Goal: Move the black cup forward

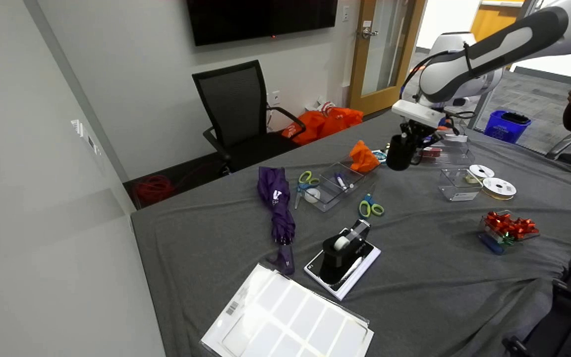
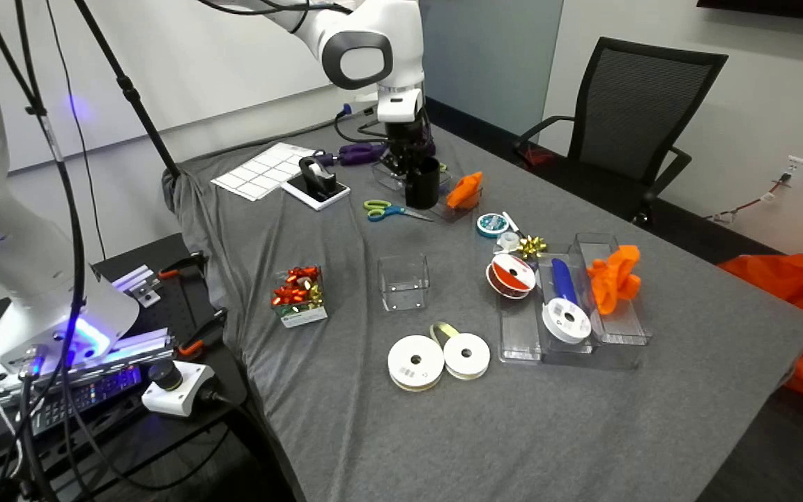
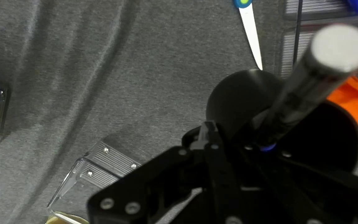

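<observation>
**The black cup [image 2: 423, 184] is in the grip, set-down not yet done**

The fingers [image 3: 211, 152] are drawn in and appear to hold the black cup by its wall on the handle side; how each one sits is lost against the dark cup in the wrist view. The cup looks close to upright, and a pen-like stick [image 3: 303, 82] with a white end leans inside it.

Take the small square clear box [image 2: 403, 282] as the landmark. In an exterior view, ribbon spools [image 2: 405, 366] lie beside that box, and the cup is on the side of the box away from them. The scissors [image 2: 391, 210] and a crumpled orange piece [image 2: 465, 192] are on that same far side of the box. Weighing both exterior views, I judge the cup to be raised off the tabletop [image 2: 583, 432]; no contact beneath it can be made out.

The step in hand seems to be the carry: grasp made, release to come. Which way "forward" runs is not certain. If it means away from the robot's base [image 2: 60, 300], the path should stay on the far side of the clear box and keep away from the orange piece. The next move calls for a level carry so the stick stays in, a slow lowering until the cup's bottom sits flat, then a gentle parting and a straight lift past the stick.
</observation>
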Controlling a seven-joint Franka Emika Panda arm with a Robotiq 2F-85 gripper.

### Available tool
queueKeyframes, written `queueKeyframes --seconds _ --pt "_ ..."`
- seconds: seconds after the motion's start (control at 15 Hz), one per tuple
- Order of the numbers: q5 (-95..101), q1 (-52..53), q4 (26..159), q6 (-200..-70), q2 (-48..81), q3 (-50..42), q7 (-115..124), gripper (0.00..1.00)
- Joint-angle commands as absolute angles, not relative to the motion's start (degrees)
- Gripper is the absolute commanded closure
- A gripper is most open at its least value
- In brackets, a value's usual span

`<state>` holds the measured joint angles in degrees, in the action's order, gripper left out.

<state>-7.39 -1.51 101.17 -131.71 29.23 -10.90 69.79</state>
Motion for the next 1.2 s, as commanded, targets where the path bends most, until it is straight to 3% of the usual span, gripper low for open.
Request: queueKeyframes --seconds 0.0,0.07,1.13 --pt "-7.13 -1.90 101.01 -131.58 29.22 -10.50 69.92 0.94" --pt "-7.47 -2.46 101.63 -132.77 29.23 -10.34 68.69 0.98" --pt "-19.91 -11.28 98.61 -142.27 39.46 -9.38 60.09 0.98"
